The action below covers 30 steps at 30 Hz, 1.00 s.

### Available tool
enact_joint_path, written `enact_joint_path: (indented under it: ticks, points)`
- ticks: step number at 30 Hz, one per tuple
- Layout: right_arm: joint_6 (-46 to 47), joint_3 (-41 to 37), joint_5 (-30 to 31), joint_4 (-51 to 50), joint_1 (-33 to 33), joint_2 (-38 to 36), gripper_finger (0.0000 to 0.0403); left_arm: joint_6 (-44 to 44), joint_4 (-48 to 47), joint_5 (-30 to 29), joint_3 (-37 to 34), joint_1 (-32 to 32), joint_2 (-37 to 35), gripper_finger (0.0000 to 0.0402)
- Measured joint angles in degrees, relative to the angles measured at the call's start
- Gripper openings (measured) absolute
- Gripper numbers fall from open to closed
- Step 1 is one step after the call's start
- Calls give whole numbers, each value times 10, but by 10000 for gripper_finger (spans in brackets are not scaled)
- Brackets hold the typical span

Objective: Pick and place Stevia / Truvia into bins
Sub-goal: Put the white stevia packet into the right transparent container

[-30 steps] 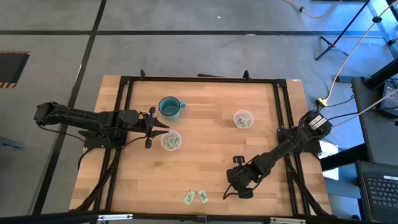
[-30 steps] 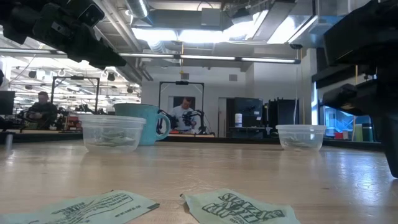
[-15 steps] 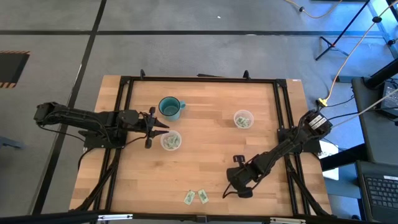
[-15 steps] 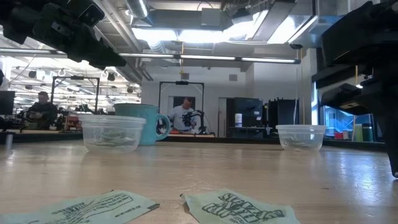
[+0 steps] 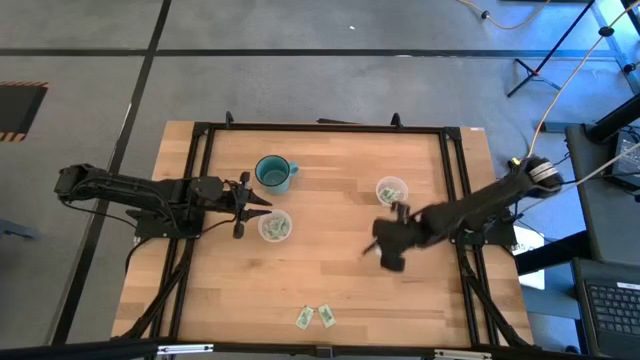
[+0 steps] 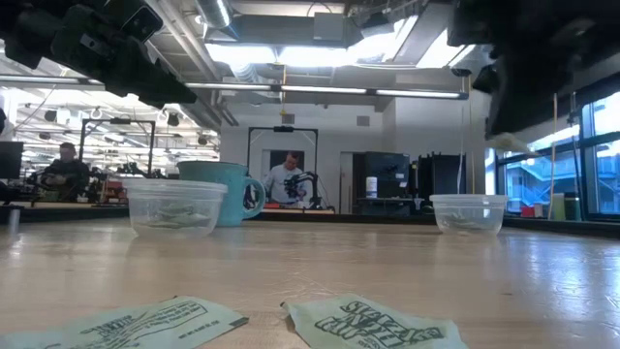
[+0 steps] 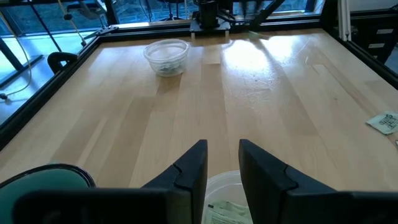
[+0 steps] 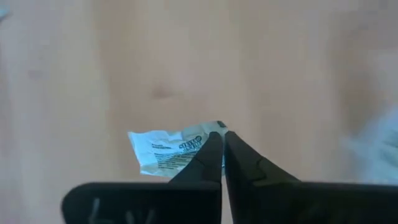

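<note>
My right gripper (image 5: pixel 385 250) hangs above the table's middle right, just near of the right clear cup (image 5: pixel 391 191), shut on one white, green-printed sachet (image 8: pixel 171 152). My left gripper (image 7: pixel 222 152) is open and waits over the left clear cup (image 5: pixel 275 227), which holds sachets, beside the teal mug (image 5: pixel 272 173). Two more sachets (image 5: pixel 305 318) (image 5: pixel 326 316) lie flat by the near edge, close up in the low view (image 6: pixel 155 325) (image 6: pixel 373 325). The right cup (image 6: pixel 470 211) also holds sachets. My right gripper pinches the sachet by one end (image 8: pixel 200 144) between its two fingertips (image 8: pixel 214 152), coming from above and pointing down. The sachet is lifted clear of the table and sticks out to one side of the fingers, slightly crumpled.
A black frame rail (image 5: pixel 200 180) runs round the wooden tabletop (image 5: pixel 330 260). The low view looks into the room behind, where people sit far off (image 6: pixel 286 179). Bare wood lies between the two cups and in front of them.
My right gripper has risen from the tabletop near the near edge and swung toward the far edge, up to the right cup. In the low view it has climbed from the right side to the top. The left arm, cups and the two lying sachets have stayed put.
</note>
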Motion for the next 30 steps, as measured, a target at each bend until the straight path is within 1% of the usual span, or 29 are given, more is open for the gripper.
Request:
enact_joint_path:
  ticks: [4,7,12,16,18,22,26,30]
  points:
    - [-17,-1,37,-69,-70,-50,3,0,0,0,0,0,0,86]
    - [-50,0,55,-96,-131,-65,3,1,0,0,0,0,0,86]
    - [-120,-9,56,-75,-233,-66,3,1,-2,0,0,0,0,86]
    - [-144,-31,57,-66,-293,-59,3,1,-1,1,0,0,0,86]
    - [-155,-46,56,-63,-314,-54,3,0,-2,1,0,0,0,86]
    - [-175,-81,56,6,-339,-53,3,1,-2,1,0,0,0,86]
    - [-179,-106,38,43,-352,-52,3,1,-2,2,0,0,0,86]
    - [-178,-125,36,50,-352,-52,3,1,-2,2,0,0,0,86]
